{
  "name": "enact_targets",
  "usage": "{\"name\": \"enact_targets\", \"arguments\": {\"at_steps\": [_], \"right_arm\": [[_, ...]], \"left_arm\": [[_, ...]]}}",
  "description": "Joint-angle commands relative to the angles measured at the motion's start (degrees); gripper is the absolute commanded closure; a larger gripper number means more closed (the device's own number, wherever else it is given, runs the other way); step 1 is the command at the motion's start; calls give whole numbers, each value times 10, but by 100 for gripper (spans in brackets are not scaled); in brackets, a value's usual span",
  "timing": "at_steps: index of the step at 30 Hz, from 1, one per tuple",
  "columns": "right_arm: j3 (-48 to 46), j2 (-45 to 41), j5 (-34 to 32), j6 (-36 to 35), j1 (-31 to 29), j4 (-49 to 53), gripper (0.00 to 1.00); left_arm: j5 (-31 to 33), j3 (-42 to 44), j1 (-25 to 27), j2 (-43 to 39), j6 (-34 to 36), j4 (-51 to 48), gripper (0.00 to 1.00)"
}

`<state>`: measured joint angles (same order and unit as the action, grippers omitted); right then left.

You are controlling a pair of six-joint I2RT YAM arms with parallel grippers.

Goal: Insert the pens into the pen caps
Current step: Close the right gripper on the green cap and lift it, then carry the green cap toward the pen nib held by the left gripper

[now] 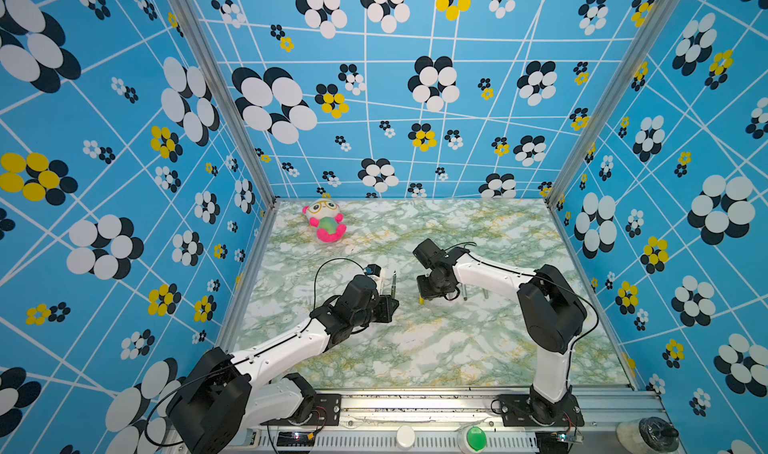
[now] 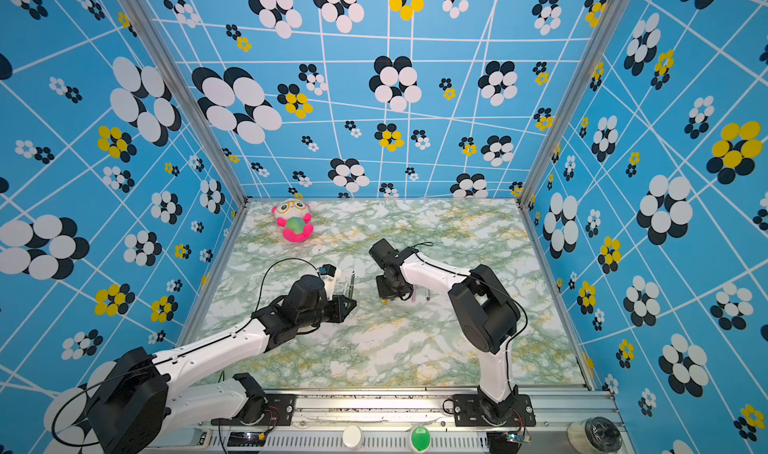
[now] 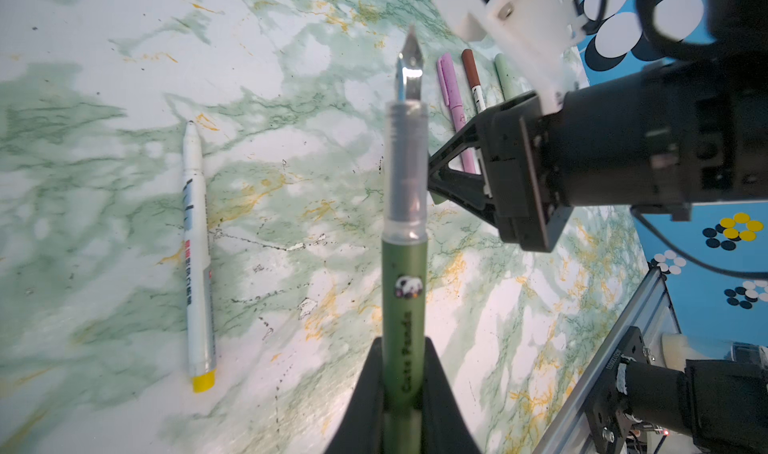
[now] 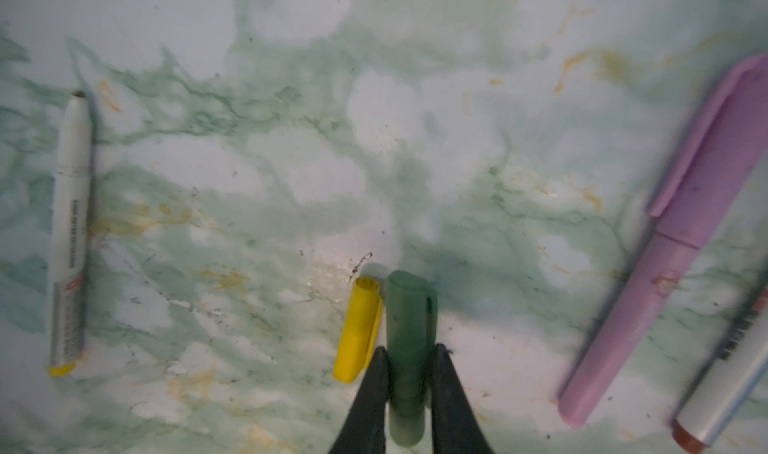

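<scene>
Gripping is seen on both arms: the dark green pen [image 3: 404, 290] is pinched by the left gripper [image 3: 403, 348], nib bare. The dark green cap [image 4: 409, 319] is pinched by the right gripper [image 4: 409, 356], just beside the yellow cap [image 4: 359, 331]. The white pen [image 4: 70, 231] is laid well apart from that yellow cap.

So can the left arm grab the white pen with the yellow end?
Probably not now: the left gripper is shut on the green pen, though the white pen lies uncovered.
</scene>
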<state>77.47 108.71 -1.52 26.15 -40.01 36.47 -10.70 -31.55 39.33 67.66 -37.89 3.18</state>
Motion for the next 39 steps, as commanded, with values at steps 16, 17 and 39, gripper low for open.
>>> {"name": "enact_targets", "arguments": {"at_steps": [16,17,39], "right_arm": [[-60,-160,76,125,61,-131,82],[-64,-162,80,132,62,-139,82],[-82,-181,149,156,63,-170,82]], "left_arm": [[-71,-43,48,67,30,57,100],[-76,-47,52,73,32,58,100],[-58,-80,72,119,32,71,100]]}}
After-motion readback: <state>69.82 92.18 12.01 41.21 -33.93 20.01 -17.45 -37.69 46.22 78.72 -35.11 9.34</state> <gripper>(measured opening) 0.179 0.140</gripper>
